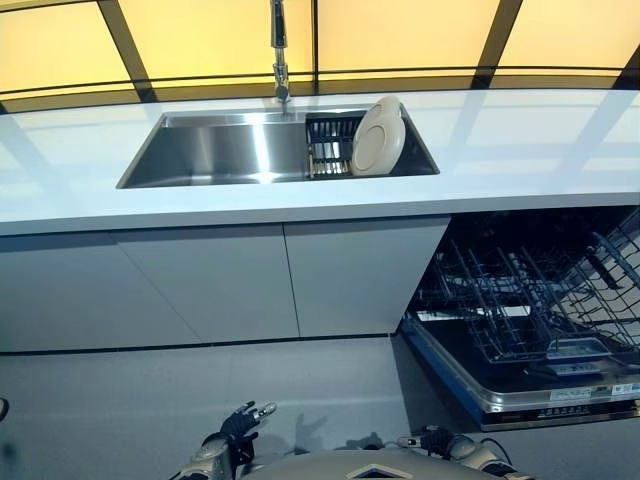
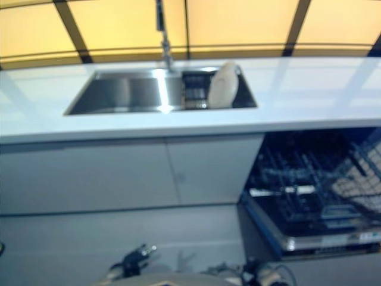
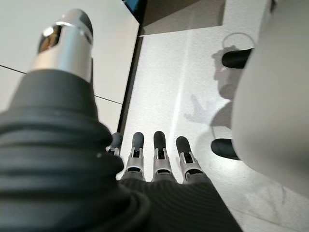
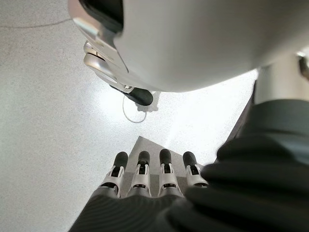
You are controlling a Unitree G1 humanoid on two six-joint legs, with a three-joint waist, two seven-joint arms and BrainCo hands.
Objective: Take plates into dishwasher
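Both hands empty and low; plates not yet reached.

Left hand and right hand hanging near the floor, fingers straight, holding nothing. Well apart from both: 2 pale plates standing on edge in a dark rack inside the sink, set into the white worktop. Dishwasher open at lower right. Judged rigid, smooth, likely slippery and breakable; best pinched at exposed upper rim.

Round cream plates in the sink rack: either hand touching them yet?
Apart. The left eye view shows the round cream plates upright in the dark wire rack, while the left hand and right hand hang low near the floor.
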